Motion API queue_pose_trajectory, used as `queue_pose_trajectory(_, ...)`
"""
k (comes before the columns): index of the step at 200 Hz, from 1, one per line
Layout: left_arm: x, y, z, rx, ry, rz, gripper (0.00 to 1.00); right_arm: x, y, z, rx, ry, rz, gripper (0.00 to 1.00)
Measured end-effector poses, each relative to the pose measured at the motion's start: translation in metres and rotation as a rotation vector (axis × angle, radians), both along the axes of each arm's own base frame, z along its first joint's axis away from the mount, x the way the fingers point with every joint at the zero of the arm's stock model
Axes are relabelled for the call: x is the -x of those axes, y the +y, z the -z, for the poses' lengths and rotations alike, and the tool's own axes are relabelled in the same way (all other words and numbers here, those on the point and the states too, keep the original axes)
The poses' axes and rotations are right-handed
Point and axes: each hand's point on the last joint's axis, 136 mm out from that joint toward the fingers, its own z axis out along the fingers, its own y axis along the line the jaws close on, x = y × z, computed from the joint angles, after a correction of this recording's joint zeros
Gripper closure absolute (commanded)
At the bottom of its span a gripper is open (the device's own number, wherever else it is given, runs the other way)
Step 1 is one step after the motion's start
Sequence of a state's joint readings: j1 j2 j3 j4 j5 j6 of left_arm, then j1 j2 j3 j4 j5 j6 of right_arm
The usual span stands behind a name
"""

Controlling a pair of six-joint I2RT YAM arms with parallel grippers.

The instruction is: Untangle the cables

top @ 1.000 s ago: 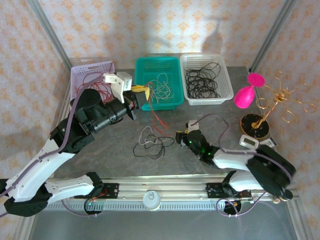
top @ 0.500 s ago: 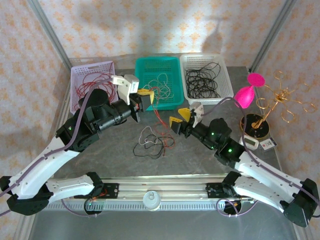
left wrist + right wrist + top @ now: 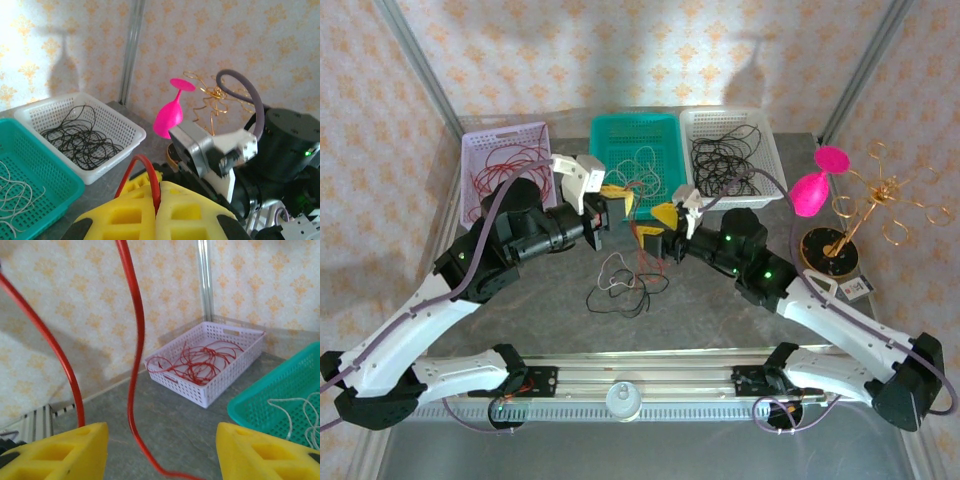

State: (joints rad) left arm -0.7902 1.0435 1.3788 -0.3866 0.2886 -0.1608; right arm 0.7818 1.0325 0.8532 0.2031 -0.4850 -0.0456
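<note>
Two claws close together over the desk (image 3: 700, 312), in front of the teal basket (image 3: 620, 122).
The left claw (image 3: 612, 203) is pinched closed on a red cable (image 3: 642, 255) that trails down to the loose black, white and red cables (image 3: 620, 285) lying on the desk. The right claw (image 3: 657, 226), its pads apart, sits just beside it. A purple basket (image 3: 505, 130) and a white basket (image 3: 775, 165) flank the teal one, each holding wires.

Ahead of my left fingers (image 3: 190, 210) stood a pink goblet (image 3: 169, 120) and gold stand (image 3: 212, 95); white basket (image 3: 117, 155) and teal basket (image 3: 60, 192) lay left.
</note>
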Motion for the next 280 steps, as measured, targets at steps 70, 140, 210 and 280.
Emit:
queue_pose_trajectory(70, 0.005, -0.007, 0.022, -0.043, 0.045, 0.047, 1.0, -0.03, 0.001, -0.034, -0.151, 0.025, 0.124, 0.56)
queue_pose_trajectory(140, 0.015, -0.012, 0.02, -0.024, 0.058, 0.11, 1.0, -0.075, 0.03, 0.021, -0.086, 0.087, 0.195, 0.55)
queue_pose_trajectory(210, 0.041, -0.006, -0.044, 0.099, 0.011, 0.191, 1.0, -0.116, 0.034, 0.105, 0.007, 0.161, 0.341, 0.71)
queue_pose_trajectory(280, 0.053, -0.004, -0.111, 0.197, -0.075, 0.24, 1.0, -0.116, -0.021, 0.189, 0.033, 0.308, 0.495, 0.87)
